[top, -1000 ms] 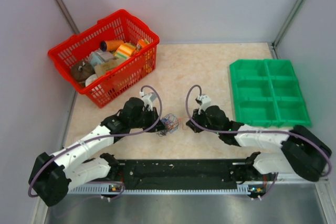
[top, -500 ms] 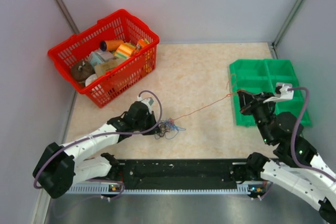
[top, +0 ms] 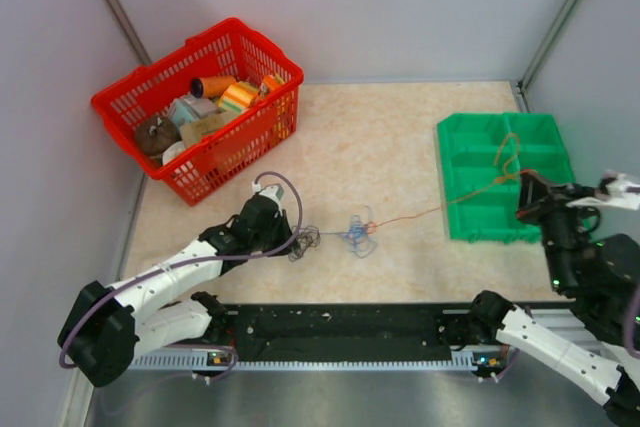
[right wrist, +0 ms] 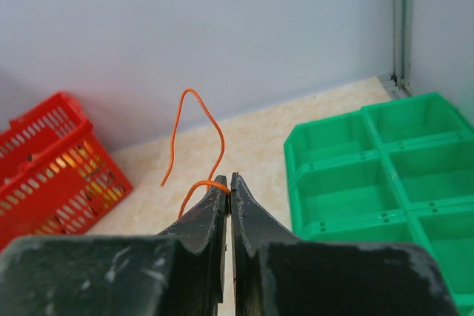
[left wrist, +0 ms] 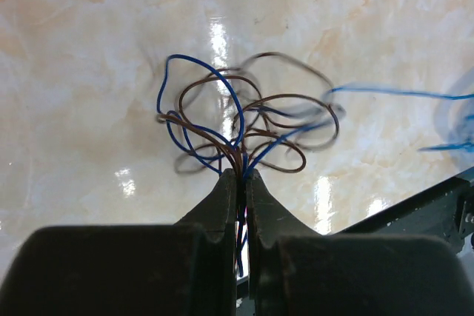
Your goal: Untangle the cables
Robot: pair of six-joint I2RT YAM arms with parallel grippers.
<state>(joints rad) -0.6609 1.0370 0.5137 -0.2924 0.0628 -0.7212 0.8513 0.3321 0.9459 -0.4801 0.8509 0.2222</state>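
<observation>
The cables are thin blue and brown wires in loose loops (left wrist: 241,127) on the marble table. In the top view one clump (top: 303,240) lies by my left gripper (top: 288,239) and a small blue knot (top: 358,232) lies further right. My left gripper (left wrist: 241,175) is shut on the blue and brown wires. An orange wire (top: 440,209) runs taut from the knot up to my right gripper (top: 522,179), which is raised over the green tray. In the right wrist view my right gripper (right wrist: 229,183) is shut on the orange wire (right wrist: 207,127), whose free end curls above it.
A red basket (top: 150,97) full of spools and small items stands at the back left. A green compartment tray (top: 510,125) lies at the right, under the raised right arm. Grey walls close in the table on three sides.
My right gripper has pulled the orange wire far right and up, from beside the tangle to over the green tray. The tangle has stretched out; a blue knot moved right. The left gripper moved down and a little sideways.
</observation>
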